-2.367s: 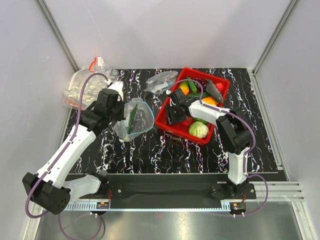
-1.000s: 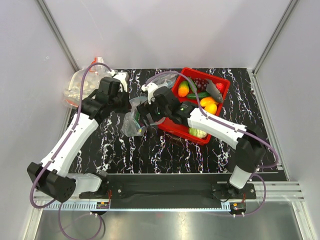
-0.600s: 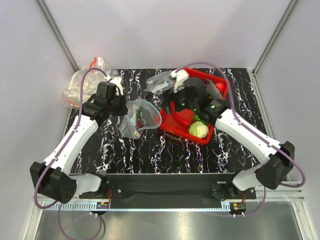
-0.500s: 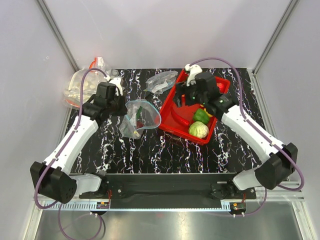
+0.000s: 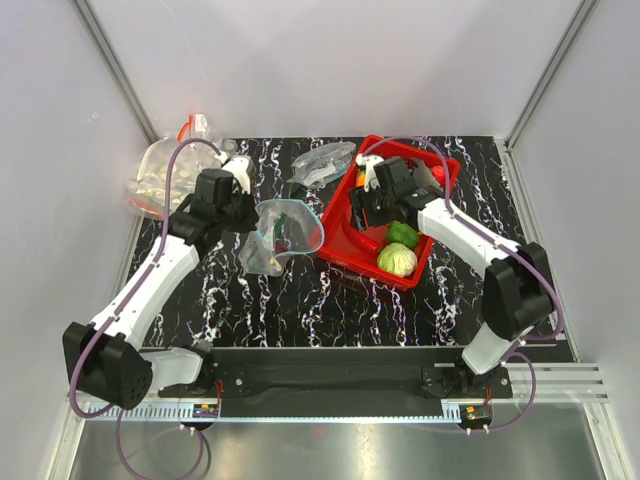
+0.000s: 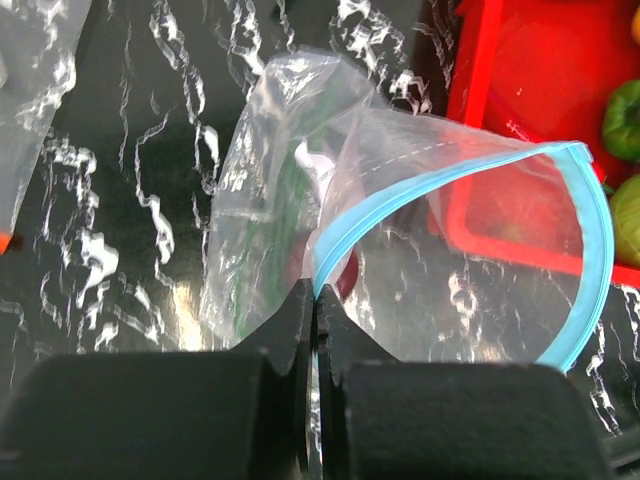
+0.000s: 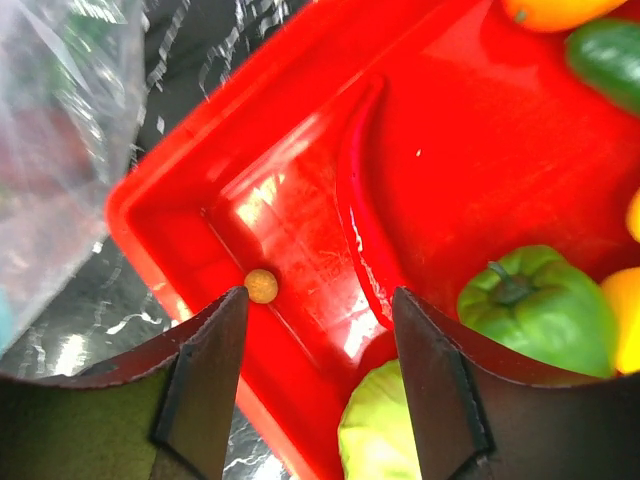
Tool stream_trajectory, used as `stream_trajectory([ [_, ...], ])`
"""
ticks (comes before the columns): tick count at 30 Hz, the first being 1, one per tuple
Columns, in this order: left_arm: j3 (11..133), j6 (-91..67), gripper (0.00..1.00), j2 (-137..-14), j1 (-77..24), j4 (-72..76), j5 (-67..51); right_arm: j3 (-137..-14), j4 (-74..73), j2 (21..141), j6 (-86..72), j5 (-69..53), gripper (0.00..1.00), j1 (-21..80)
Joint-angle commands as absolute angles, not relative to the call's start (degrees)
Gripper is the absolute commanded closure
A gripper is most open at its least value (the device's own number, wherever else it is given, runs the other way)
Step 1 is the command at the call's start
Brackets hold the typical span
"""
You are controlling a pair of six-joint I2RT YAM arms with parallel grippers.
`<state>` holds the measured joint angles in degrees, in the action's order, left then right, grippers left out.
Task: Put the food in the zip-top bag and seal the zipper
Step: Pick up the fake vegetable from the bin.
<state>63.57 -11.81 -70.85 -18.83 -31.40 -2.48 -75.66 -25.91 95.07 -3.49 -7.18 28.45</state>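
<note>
Left gripper clenched on the zipper of the floppy zip-top bag. Right gripper, fingers spread, hovers over the red chilli at 1 o'clock. The chilli is probably slick and rigid, so pinch it mid-length.

I see 4 things on the black tabletop with white marble veining. A red plastic tray sits askew, right of centre. Just left of it, a clear zip-top bag with a teal-blue mouth strip rests its closed end on the top, mouth raised. A crumpled clear plastic bag lies near the far edge. A clear bag of white round pieces overhangs the far-left corner.
</note>
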Motion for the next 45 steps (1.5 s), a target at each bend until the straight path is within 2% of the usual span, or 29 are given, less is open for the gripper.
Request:
stream_trajectory([
  [1, 59.25, -9.06, 1.00, -67.16, -18.63, -23.04, -4.84, -73.39, -22.06, 96.24, -1.93, -9.41, 0.33, 28.30],
  [7, 63.36, -11.86, 1.00, -67.15, -20.13, -27.94, -7.03, -72.69, -20.23, 102.21, -2.37, -6.60, 0.29, 28.21],
  [12, 61.79, -12.75, 1.00, -65.31, -20.39, -26.81, -8.79, -74.35, -18.36, 107.03, -2.03, -1.23, 0.29, 28.21],
  [16, 62.22, -13.01, 1.00, -64.69, -21.09, -27.68, -6.59, -75.06, -16.88, 110.74, -0.26, -3.69, 0.28, 28.13],
  [19, 61.96, -13.01, 1.00, -64.07, -21.44, -27.42, -5.72, -73.48, -14.33, 111.62, -0.87, -4.84, 0.38, 28.13],
  [20, 62.14, -12.83, 1.00, -63.90, -21.36, -27.42, -4.76, -72.61, -13.54, 111.71, -1.31, -4.05, 0.51, 28.21],
  [24, 62.31, -12.74, 1.00, -63.90, -21.36, -28.04, -2.73, -71.55, -13.10, 109.88, -1.76, -2.82, 0.76, 28.12],
  [26, 62.23, -12.74, 1.00, -64.16, -21.36, -28.04, -2.72, -71.45, -13.53, 108.11, -1.93, -3.16, 0.79, 28.13],
  [27, 62.31, -12.74, 1.00, -64.68, -21.36, -28.21, -2.90, -71.89, -14.84, 106.45, -2.28, -3.51, 0.84, 28.21],
  [37, 63.98, -14.41, 1.00, -66.88, -21.53, -29.97, -6.33, -79.89, -28.64, 95.28, -6.15, -13.26, 0.87, 28.21],
  [45, 64.16, -16.52, 1.00, -67.67, -21.53, -30.76, -3.78, -80.07, -34.02, 84.74, -11.16, -32.23, 0.87, 28.21],
])
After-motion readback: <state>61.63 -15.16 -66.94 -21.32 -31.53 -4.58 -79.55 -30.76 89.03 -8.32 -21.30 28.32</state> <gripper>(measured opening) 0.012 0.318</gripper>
